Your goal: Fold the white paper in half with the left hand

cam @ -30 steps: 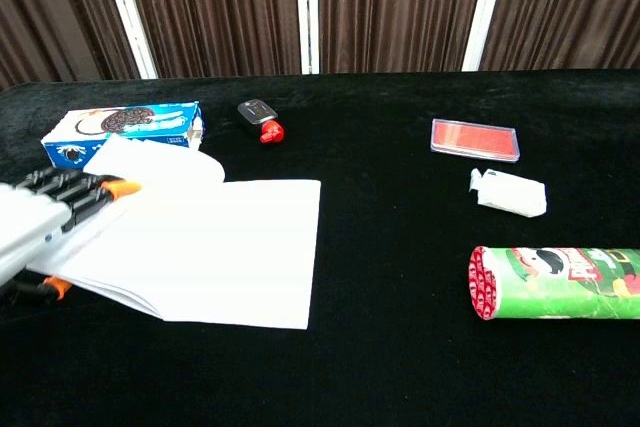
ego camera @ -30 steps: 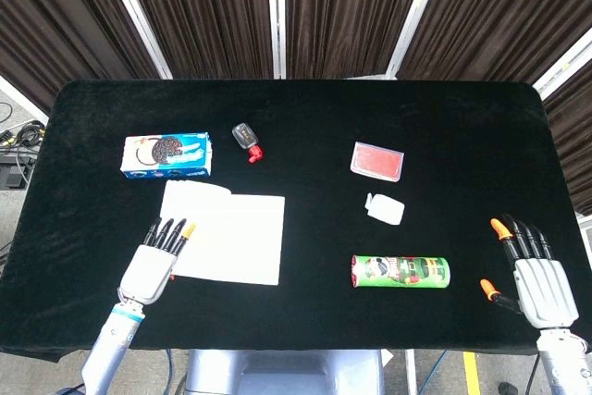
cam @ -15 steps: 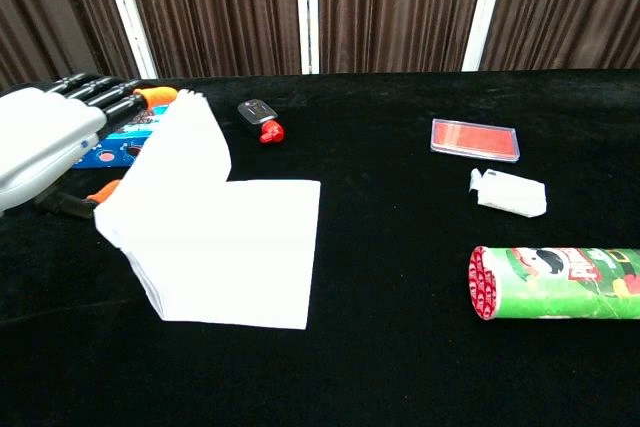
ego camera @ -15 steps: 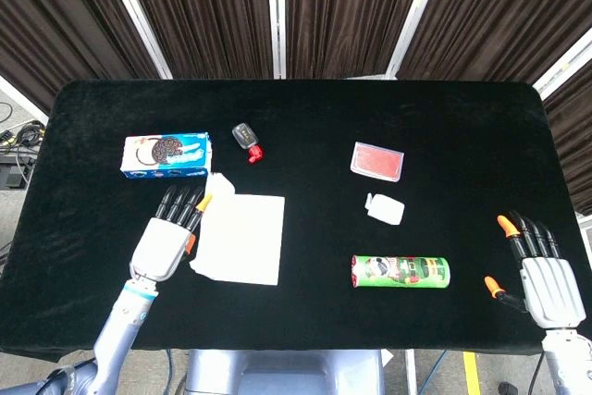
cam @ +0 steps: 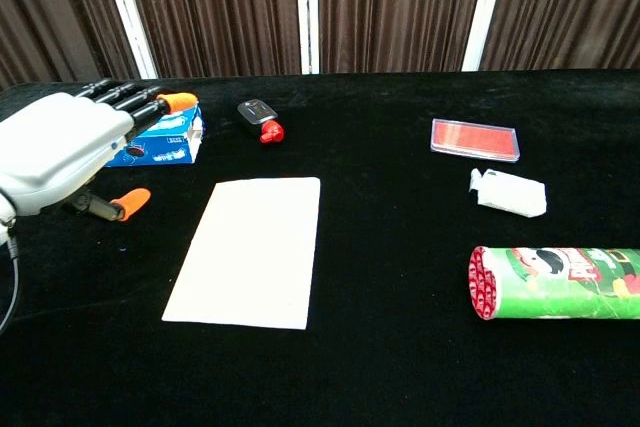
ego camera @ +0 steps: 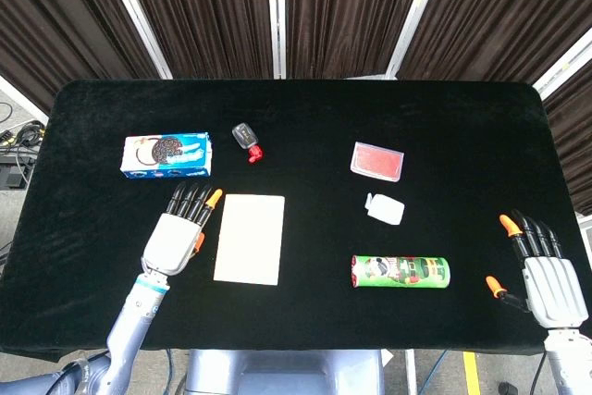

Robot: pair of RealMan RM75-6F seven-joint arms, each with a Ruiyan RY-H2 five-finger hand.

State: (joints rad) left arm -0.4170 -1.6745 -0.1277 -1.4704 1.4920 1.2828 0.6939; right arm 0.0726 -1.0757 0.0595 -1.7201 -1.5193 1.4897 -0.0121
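Note:
The white paper [ego camera: 250,239] [cam: 249,250] lies flat on the black table, folded into a narrow upright rectangle. My left hand [ego camera: 178,232] [cam: 68,152] hovers just left of the paper with its fingers spread, holding nothing and apart from the sheet. At the table's near right corner my right hand [ego camera: 543,272] stays open with fingers spread; the chest view does not show it.
An Oreo box [ego camera: 167,154] [cam: 155,139] sits behind the left hand. A small black and red item [ego camera: 247,141] [cam: 259,119] lies behind the paper. To the right are a red card packet [ego camera: 377,160], a white pouch [ego camera: 385,208] and a green Pringles can [ego camera: 400,271] on its side.
The left hand carried the paper's left half up and over to the right; the sheet now lies flat at half width. The hand has let go and sits beside it.

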